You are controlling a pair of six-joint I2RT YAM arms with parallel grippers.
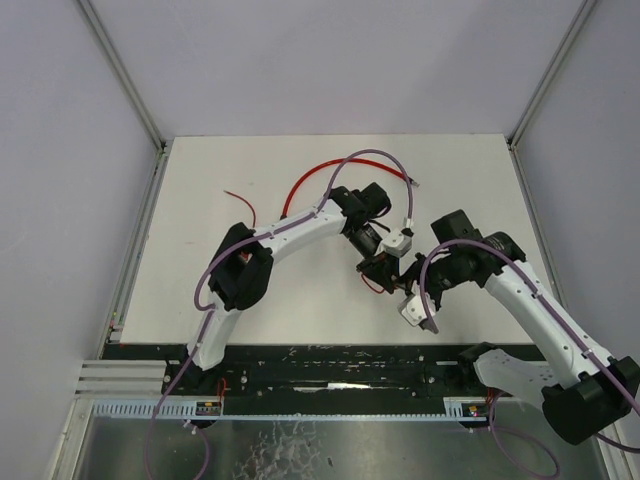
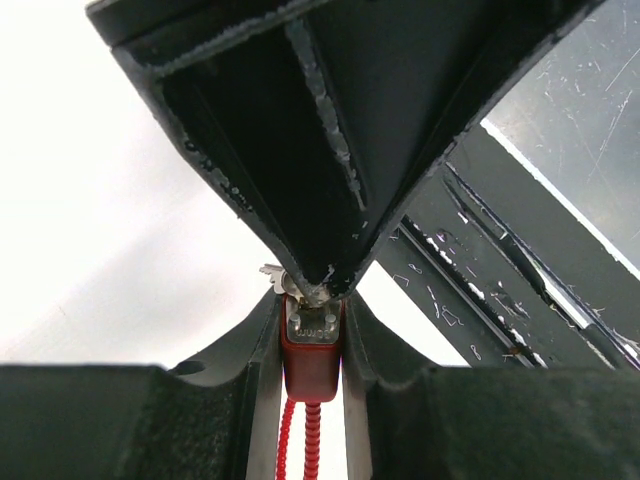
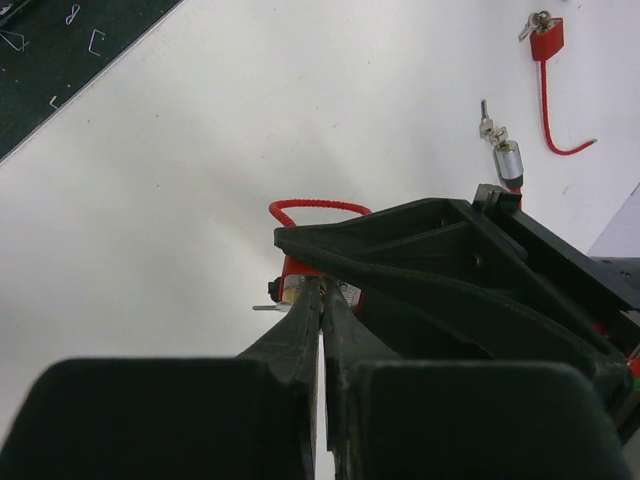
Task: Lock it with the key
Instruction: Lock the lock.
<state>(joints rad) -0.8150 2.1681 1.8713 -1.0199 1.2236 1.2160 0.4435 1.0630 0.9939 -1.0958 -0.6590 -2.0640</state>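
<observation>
Left gripper (image 2: 312, 322) clamped on the red lock (image 2: 311, 365), key (image 2: 280, 275) at the lock's top end with the right gripper (image 3: 322, 290) pinched shut on it: insertion looks done, I'd say the locking turn and release remain.

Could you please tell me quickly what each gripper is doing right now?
Left gripper: closed on the red lock.
Right gripper: closed, seemingly pinching the key at the lock.
</observation>
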